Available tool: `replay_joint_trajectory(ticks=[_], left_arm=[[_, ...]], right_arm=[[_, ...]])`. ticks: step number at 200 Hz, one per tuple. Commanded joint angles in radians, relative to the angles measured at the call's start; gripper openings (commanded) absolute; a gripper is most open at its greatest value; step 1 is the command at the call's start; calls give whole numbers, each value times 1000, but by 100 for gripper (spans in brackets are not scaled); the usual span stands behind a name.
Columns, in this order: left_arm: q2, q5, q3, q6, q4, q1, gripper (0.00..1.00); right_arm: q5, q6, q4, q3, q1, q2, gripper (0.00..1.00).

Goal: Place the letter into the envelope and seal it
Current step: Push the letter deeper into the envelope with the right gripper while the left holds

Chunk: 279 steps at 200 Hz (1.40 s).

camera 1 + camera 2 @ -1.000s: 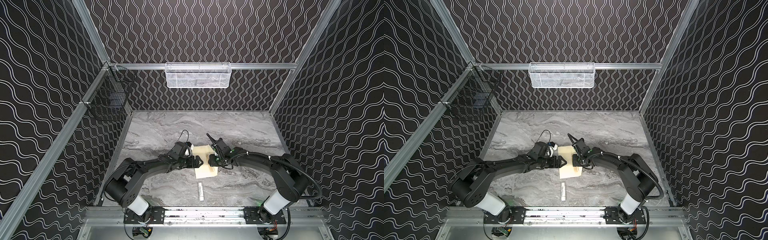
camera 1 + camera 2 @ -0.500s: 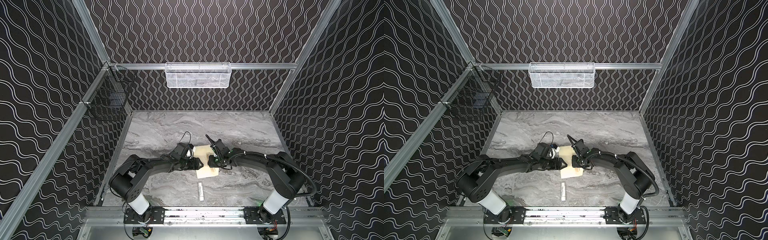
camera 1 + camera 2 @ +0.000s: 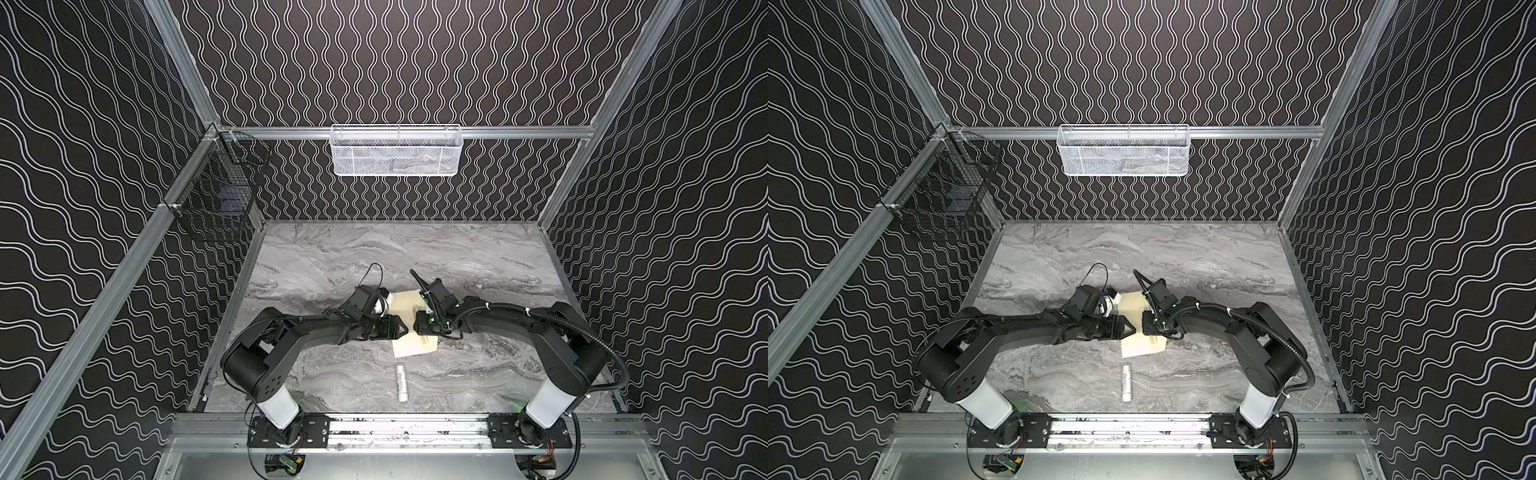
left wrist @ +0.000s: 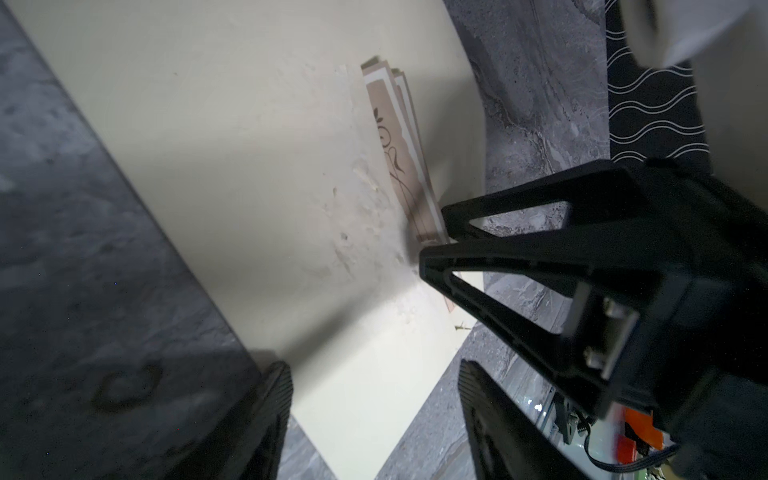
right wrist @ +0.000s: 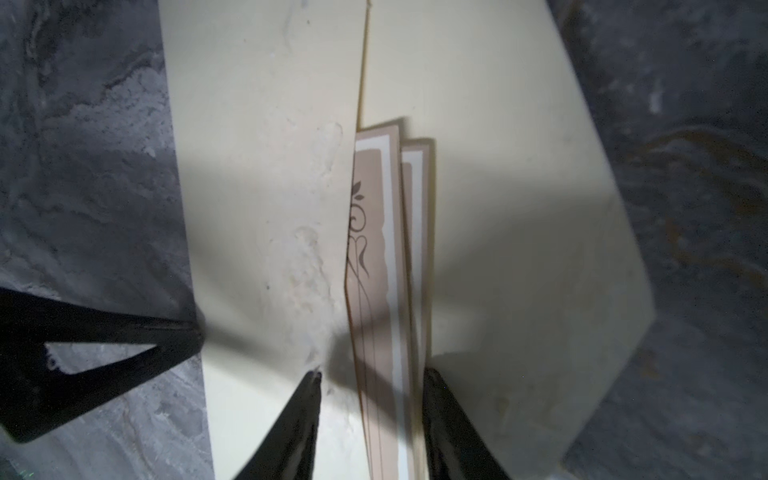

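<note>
The cream envelope (image 3: 409, 305) (image 3: 1142, 351) lies flat mid-table with its flap open. The tan letter (image 5: 370, 249) (image 4: 395, 137) sits mostly inside it; only a bordered strip with a flourish shows at the mouth. My right gripper (image 5: 372, 372) (image 3: 417, 328) is low over the envelope and open, its fingers standing either side of that strip. My left gripper (image 4: 374, 374) (image 3: 404, 328) comes in from the left, also open. Its tips are over the envelope's edge and nothing is between them. In both top views the two grippers nearly meet tip to tip.
A white cylindrical stick (image 3: 401, 382) (image 3: 1126, 382) lies on the marble table (image 3: 478, 266), nearer the front than the envelope. A white mesh basket (image 3: 397, 151) hangs on the back wall. A black wire basket (image 3: 216, 199) hangs at the left.
My left gripper has slid a little to the right onto the envelope's edge and its jaws have narrowed. The right gripper has stayed over the letter's strip, closing slightly.
</note>
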Motion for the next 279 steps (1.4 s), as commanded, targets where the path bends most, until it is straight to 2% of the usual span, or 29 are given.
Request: replay_joint_trajectory(ticks=[1,104,157,194,235,279], left_arm=[[7,28,-1,-1,59,-2,68],[2,14,-14,-1,60,-6,67],[-33,-41,-12,20,21,30,67],[-46,-82,-1,15,3,57,68],[37,-25,28,5,36,64,67],[61,0,27,1,55,64,67]], right_arm=[[-14,15,18,11,10,8,42],[-9,19,10,18,27,10,42],[124,10,-45,44,29,-43,39],[136,-8,-51,102,29,9,40],[125,-22,-51,139,27,61,40],[114,-18,-36,131,18,83,40]])
